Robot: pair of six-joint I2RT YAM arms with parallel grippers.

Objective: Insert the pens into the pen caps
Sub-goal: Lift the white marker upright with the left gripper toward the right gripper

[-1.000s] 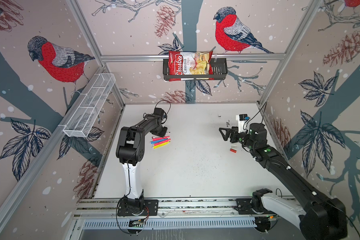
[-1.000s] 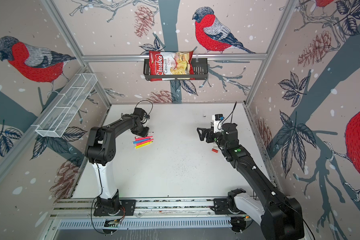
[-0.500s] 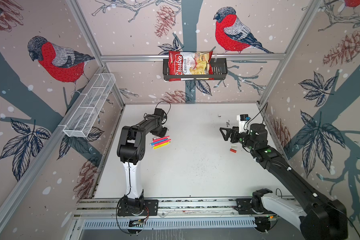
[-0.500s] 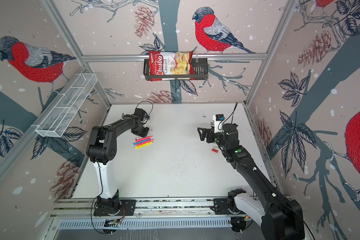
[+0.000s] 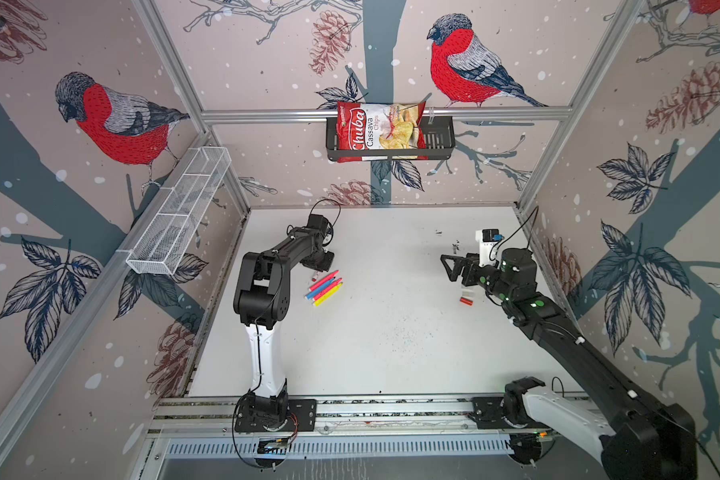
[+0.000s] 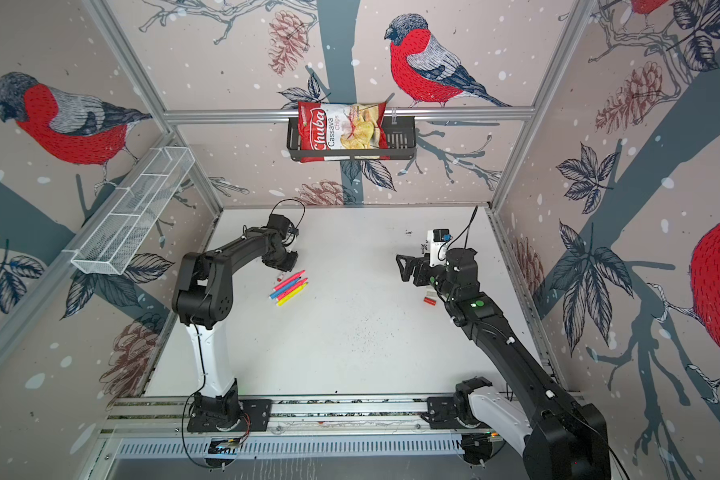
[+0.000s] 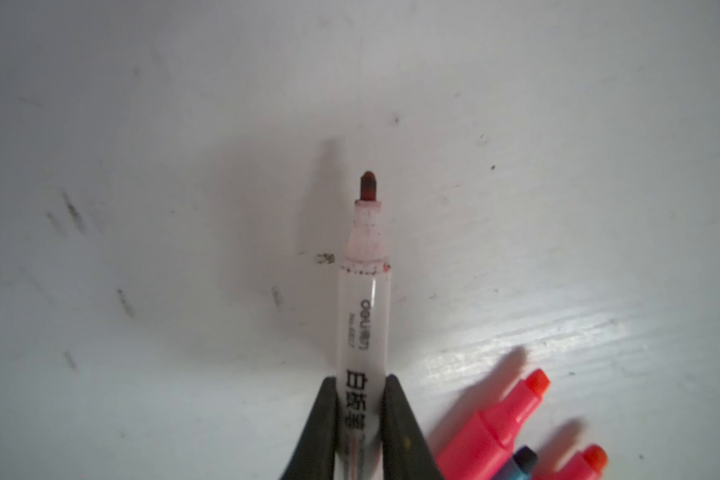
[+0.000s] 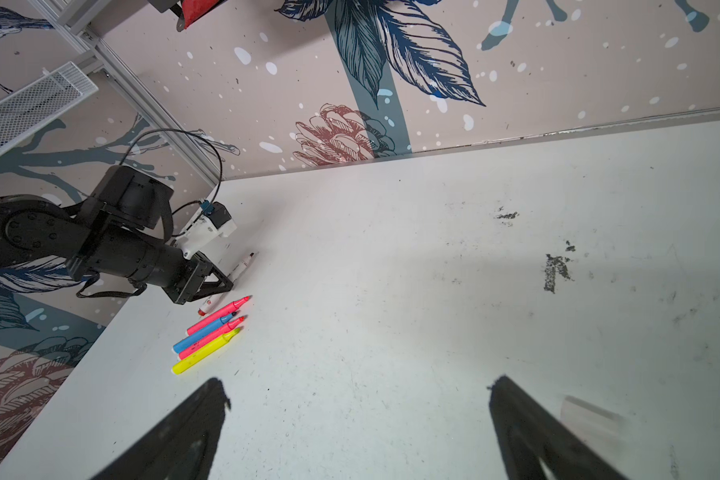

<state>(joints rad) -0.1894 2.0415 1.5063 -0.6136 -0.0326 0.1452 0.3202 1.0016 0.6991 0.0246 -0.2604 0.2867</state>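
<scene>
Shows a white worktop, scuffed with dark marks. Finds the left gripper at far left, low over it, pinching a white marker by the barrel, red tip bare. Finds the right gripper at far right, above the worktop, spread wide, holding nothing. Places four slim pens side by side just beside the left gripper, on its near side: pink, blue, red, yellow, all uncapped. Puts a red cap and a clear cap close together beneath the right arm.
</scene>
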